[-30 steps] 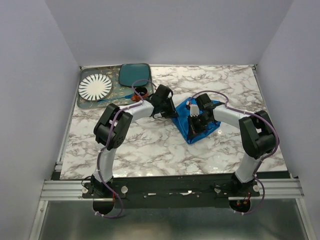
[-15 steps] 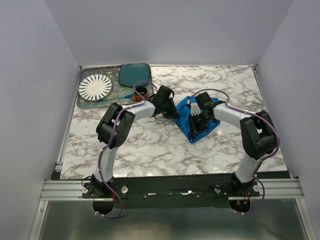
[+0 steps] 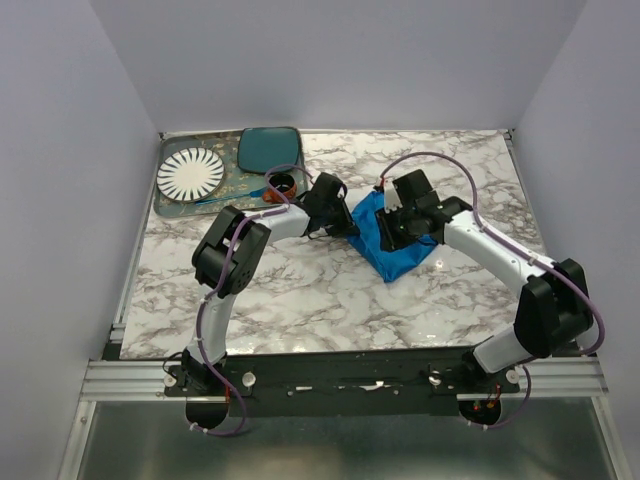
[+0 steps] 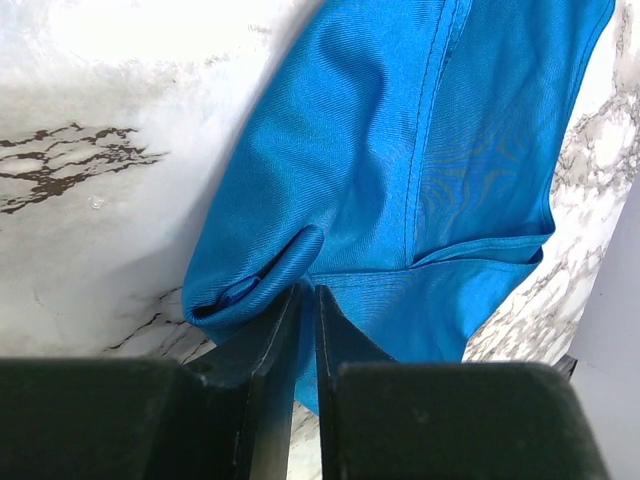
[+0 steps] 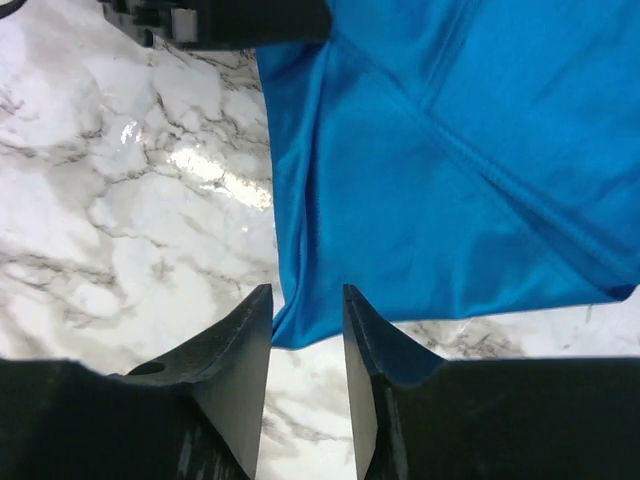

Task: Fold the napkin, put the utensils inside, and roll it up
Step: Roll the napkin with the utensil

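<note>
Left gripper (image 4: pixel 308 293) first: my jaws there are drawn in to a thin slit, tips right on a puckered edge of the napkin (image 4: pixel 400 150), low in the wrist view. Some cloth sits between them. My right gripper (image 5: pixel 307 300) stands moderately wide with nothing in it, and a pointed corner of the cloth lies just beyond its tips.

From above, the napkin sits a little right of centre in the frame. It is a layered, roughly triangular heap with seams crossing it, so I judge the folding only partly done and untidy.

To finish it well, I would make sure the left pinch takes every layer at that pucker rather than just the top skin. I would bring the right jaws down around the loose corner before closing. Then I would raise both ends only enough to clear the table (image 5: pixel 130 200), keep the cloth taut between them, and lay edge on edge before letting go. Too much pull from one side would drag the heap across the smooth marble.

At the upper left a tray (image 3: pixel 162 208) holds a striped plate (image 3: pixel 190 173) and a teal plate (image 3: pixel 270 150), well apart from the cloth. A slim bluish thing at the tray's lower edge may be the fork (image 3: pixel 232 196), but it is too small to be sure.
</note>
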`<state>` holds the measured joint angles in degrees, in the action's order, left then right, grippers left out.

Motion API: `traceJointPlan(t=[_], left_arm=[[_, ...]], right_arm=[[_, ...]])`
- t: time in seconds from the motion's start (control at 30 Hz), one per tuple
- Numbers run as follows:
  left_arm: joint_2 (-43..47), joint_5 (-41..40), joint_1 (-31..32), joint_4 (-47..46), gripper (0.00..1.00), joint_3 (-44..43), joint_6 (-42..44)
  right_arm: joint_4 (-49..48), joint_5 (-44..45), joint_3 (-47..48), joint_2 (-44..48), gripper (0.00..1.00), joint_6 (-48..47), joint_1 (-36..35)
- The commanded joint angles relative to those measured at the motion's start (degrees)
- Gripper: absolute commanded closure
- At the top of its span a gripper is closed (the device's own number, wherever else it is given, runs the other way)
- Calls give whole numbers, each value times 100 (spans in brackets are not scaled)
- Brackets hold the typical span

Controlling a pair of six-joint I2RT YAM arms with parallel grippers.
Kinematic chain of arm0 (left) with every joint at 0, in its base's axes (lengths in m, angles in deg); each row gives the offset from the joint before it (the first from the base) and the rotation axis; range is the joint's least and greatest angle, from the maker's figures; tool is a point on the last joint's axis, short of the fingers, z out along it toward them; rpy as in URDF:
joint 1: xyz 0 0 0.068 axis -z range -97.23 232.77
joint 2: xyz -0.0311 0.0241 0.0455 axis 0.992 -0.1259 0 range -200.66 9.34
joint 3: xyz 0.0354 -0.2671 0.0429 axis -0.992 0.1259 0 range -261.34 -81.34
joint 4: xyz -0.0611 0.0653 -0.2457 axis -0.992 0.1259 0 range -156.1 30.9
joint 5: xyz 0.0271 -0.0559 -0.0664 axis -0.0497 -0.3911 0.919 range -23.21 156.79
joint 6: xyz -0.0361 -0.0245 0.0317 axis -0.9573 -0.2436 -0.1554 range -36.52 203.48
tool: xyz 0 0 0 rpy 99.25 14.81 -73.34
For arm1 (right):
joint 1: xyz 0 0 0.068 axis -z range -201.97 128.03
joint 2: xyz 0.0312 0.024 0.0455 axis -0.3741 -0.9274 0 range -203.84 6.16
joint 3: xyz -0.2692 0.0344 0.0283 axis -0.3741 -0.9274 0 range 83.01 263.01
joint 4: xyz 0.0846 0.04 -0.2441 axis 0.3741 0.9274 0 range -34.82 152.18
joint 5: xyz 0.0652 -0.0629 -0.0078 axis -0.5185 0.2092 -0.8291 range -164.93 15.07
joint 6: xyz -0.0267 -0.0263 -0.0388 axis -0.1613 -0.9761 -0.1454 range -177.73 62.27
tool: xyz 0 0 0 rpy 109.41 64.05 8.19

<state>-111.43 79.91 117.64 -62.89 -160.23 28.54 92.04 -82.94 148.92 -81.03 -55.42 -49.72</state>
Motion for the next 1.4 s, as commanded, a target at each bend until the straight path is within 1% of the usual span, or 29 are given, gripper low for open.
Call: traceJointPlan(t=[0.0,0.03,0.07,0.23,0.37,0.57,0.77,0.9,0.97,1.0,1.1,1.37], left_arm=[[-271,-258,2,418,80,287,132],[-289,-258,2,418,80,295,132],[-289,-258,2,418,80,304,124],[-298,-240,-24,409,81,366,124],[-324,-197,-42,401,81,375,115],[-377,-126,-51,383,82,401,97],[-395,-100,-68,392,82,401,106],[-377,-82,-60,383,82,410,115],[-395,-65,-68,366,82,418,97],[-403,-56,-68,374,82,419,89],[-412,-47,-60,348,82,427,88],[-430,-12,-68,322,82,427,80]], right_arm=[[-853,1318,-464,124,57,-529,-766],[-908,1433,-482,115,57,-669,-1063],[-970,1660,-500,98,57,-687,-1179],[-1128,2031,-553,-209,57,-880,-1592],[-1216,2251,-614,-456,57,-1021,-1760],[-1252,2602,-597,-850,57,-1259,-1927],[-1313,3226,-509,-1317,55,-1461,-2129],[-1357,3902,-483,-1598,54,-1444,-2244],[-1375,4061,-491,-1695,54,-1470,-2305],[-1392,4384,-509,-1730,54,-1470,-2331],[-1453,4684,-544,-1818,53,-1470,-2358],[-1585,5054,-509,-1976,49,-1514,-2428]])
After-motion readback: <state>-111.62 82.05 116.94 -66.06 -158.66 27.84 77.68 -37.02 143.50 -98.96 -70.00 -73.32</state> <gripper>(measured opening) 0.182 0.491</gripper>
